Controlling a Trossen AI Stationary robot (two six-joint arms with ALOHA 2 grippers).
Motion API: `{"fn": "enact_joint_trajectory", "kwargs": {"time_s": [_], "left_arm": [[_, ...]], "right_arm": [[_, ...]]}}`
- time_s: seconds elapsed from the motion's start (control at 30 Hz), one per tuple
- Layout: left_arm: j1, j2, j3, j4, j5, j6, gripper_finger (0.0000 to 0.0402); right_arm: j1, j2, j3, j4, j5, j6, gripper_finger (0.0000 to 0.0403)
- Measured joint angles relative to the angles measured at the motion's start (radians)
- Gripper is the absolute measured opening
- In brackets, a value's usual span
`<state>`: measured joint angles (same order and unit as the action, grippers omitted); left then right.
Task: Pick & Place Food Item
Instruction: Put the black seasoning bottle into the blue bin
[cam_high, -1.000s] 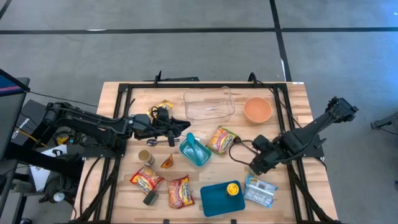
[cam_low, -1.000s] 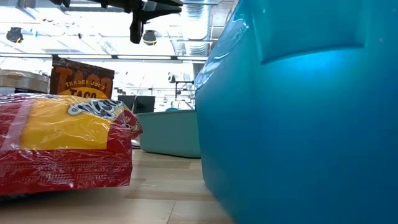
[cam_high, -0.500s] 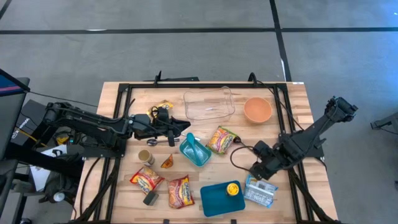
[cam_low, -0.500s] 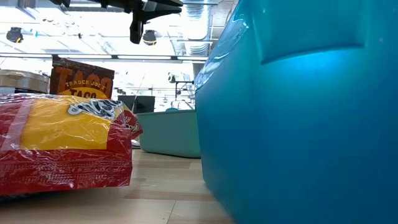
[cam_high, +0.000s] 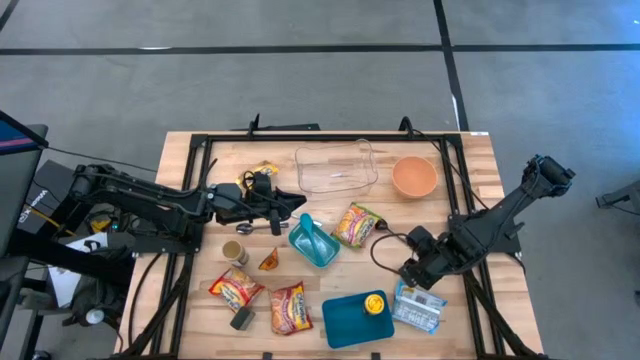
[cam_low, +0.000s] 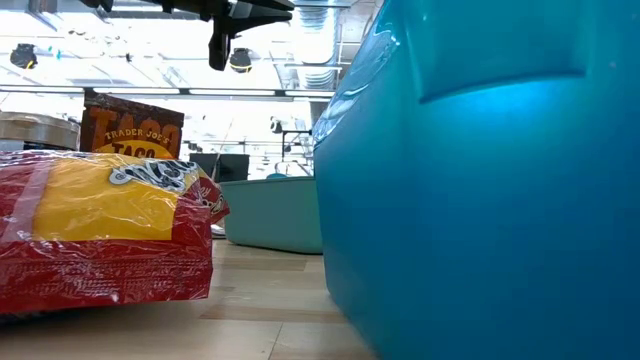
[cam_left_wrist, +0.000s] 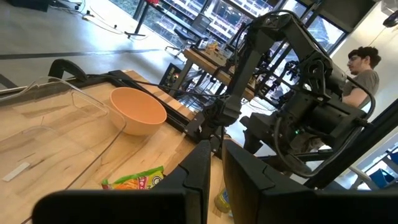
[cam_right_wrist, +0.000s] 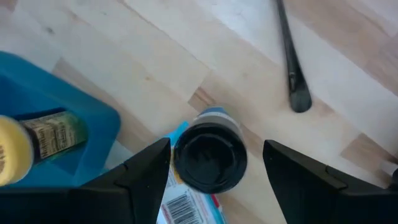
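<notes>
- Your right hand sits low over the bench, just beside the blue tray and right at the pale blue packet.
- Right fingers are spread wide, nothing between them. In the right wrist view a dark round cap lies in the gap, the top of a bottle standing beside the packet, not pinched.
- A yellow-lidded jar lies in the blue tray; the wrist view shows it too.
- Your left hand is over the middle of the bench, between the clear container and the teal tub. Fingers are pressed nearly together, holding nothing you can see.
- The orange bowl stands beside the clear container at the far side.
- A green-and-red snack bag lies between the teal tub and the right arm.
- Two red-and-yellow noodle packs lie at the near left; the low view shows one close up, with a taco box behind it.
- A person sits beyond the bench in the left wrist view.
</notes>
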<state>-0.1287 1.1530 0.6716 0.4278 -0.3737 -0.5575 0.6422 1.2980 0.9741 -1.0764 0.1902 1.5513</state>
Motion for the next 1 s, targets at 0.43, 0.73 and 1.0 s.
{"fn": "enact_joint_trajectory", "kwargs": {"time_s": [0.43,0.73,1.0], "left_arm": [[0.000,0.000,0.000,0.000,0.003,0.000,0.0036],[0.000,0.000,0.000,0.000,0.004,0.000,0.0036],[0.000,0.000,0.000,0.000,0.003,0.000,0.0036]], "right_arm": [[0.012,0.095,0.000,0.017,0.013,-0.014,0.0250],[0.053,0.182,0.000,0.037,-0.010,-0.015,0.0250],[0.072,0.182,0.000,0.053,-0.007,-0.007,0.0250]]}}
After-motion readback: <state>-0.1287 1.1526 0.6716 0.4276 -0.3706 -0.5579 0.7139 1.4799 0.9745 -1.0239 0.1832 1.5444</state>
